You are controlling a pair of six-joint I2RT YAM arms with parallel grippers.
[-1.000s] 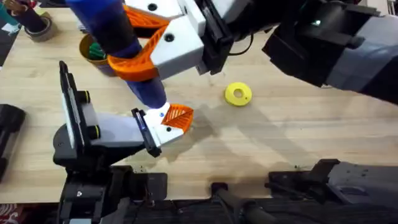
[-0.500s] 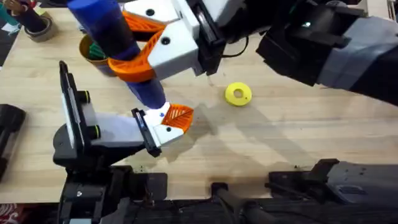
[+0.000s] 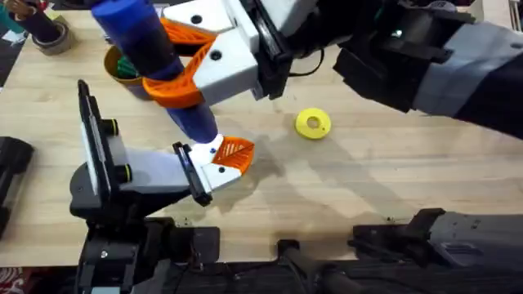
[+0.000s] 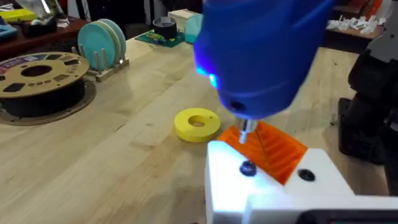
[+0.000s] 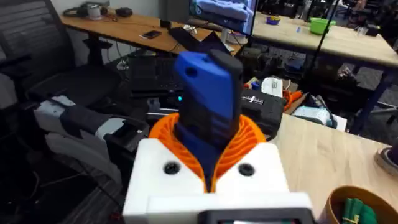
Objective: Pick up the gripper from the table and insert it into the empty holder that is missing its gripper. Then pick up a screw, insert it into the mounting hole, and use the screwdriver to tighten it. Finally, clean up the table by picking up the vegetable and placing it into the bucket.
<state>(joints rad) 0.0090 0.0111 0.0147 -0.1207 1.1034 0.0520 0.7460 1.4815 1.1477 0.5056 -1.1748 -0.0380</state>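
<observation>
You have the screwdriver (image 3: 155,65) standing over the holder (image 3: 214,166) at near left; the bucket (image 3: 122,67) sits behind, ring (image 3: 312,123) to the right.

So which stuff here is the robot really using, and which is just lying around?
Part of the job:
- blue pen-shaped screwdriver, clamped in the right gripper
- orange ribbed gripper tip on its white holder block
- tan-rimmed bucket

Lying about:
- flat yellow ring
- black filament spool
- teal plates in a rack

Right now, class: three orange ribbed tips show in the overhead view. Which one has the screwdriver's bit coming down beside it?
The lowest one, the gripper seated in the holder. The screwdriver comes down right beside it; the other two tips clamp the screwdriver's body on the right gripper.
</observation>
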